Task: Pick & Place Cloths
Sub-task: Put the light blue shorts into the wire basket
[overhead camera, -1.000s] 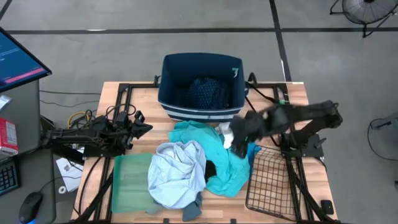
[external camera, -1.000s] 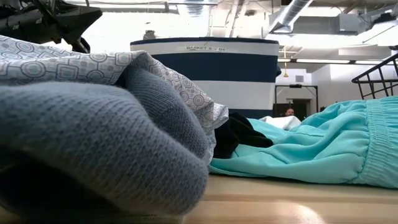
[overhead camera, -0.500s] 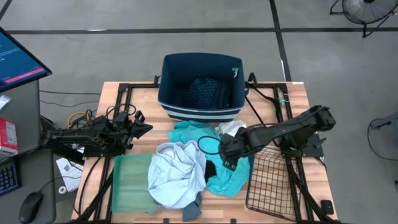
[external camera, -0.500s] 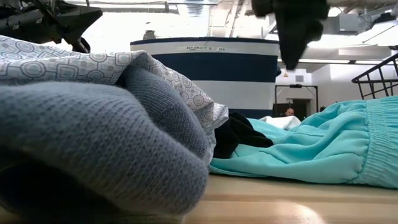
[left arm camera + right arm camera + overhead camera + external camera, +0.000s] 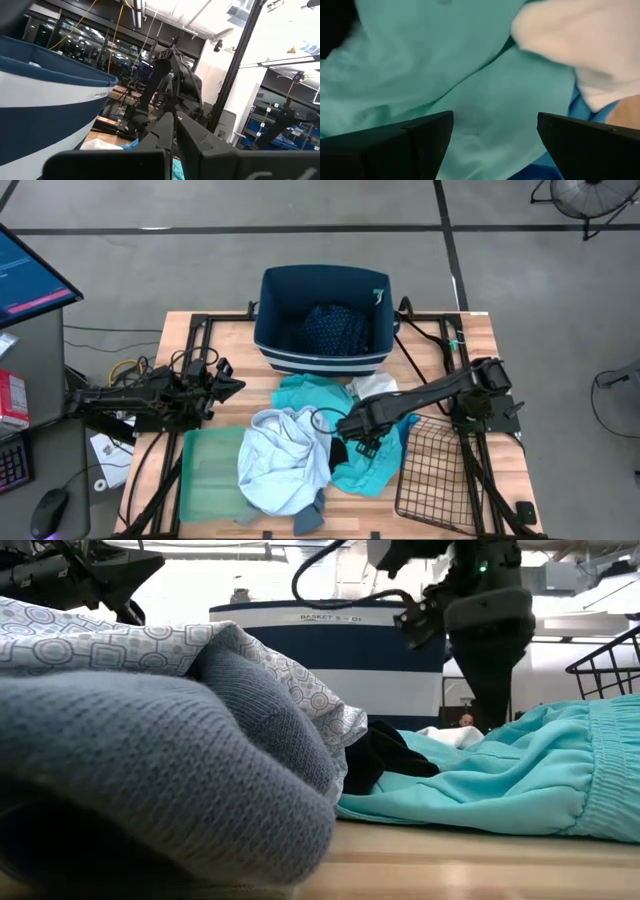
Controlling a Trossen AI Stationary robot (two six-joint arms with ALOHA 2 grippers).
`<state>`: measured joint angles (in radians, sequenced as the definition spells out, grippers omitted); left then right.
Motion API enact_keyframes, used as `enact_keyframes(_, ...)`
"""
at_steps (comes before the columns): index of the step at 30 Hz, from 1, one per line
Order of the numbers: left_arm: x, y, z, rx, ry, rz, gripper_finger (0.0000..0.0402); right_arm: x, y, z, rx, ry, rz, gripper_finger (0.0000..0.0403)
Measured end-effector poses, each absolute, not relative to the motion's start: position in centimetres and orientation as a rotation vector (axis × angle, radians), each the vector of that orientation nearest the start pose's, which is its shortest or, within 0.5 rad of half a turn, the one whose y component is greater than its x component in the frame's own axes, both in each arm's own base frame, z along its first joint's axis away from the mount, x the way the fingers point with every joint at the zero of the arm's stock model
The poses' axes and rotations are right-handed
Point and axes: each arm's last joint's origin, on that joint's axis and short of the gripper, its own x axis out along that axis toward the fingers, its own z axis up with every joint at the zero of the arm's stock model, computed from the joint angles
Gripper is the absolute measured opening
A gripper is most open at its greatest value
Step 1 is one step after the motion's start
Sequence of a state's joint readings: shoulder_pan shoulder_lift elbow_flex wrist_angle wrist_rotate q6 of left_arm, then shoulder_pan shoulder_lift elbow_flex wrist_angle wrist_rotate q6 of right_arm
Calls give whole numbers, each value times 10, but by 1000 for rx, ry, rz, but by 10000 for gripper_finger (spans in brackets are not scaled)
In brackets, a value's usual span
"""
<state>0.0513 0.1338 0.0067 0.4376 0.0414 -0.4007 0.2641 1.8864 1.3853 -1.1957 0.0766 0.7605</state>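
Right gripper (image 5: pixel 352 427): fingers apart, poised low over the turquoise cloth (image 5: pixel 372 455) mid-worktop, likely for a pinch. Its wrist view shows the white cloth (image 5: pixel 560 35) lying on the turquoise. Navy dotted cloth (image 5: pixel 335 330): in the navy bin (image 5: pixel 270 300) at the far edge. Left gripper (image 5: pixel 228 388): idle near the left edge, fingers together.

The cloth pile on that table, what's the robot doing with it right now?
The robot is sorting cloths into the navy bin, where a navy dotted cloth already lies. The right gripper is low over the turquoise cloth, fingers open with the fabric between them, nothing gripped yet. The white cloth lies beside it. The pale shirt is untouched, and the left gripper waits at the table's left edge.
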Motion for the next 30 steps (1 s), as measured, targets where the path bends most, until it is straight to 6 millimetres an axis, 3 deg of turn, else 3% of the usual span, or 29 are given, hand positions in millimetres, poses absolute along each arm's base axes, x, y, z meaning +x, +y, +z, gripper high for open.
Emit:
enact_keyframes(5,101,4,197,-383,-309,-52,3,325,87,183,281,1641,-484,281)
enact_keyframes(8,101,4,197,-383,-310,-53,3,325,87,183,288,1645,-482,257)
enact_keyframes(11,101,4,197,-383,-312,-53,3,326,85,183,298,1647,-489,196)
enact_keyframes(17,101,4,197,-383,-314,-53,3,327,82,183,307,1670,-438,22)
enact_keyframes(21,101,4,197,-383,-316,-54,3,328,80,186,316,1665,-416,11)
enact_keyframes(26,101,4,198,-382,-321,-55,3,329,79,226,335,1528,-384,3)
enact_keyframes(30,101,4,198,-382,-322,-55,3,324,73,279,378,1341,-372,2)
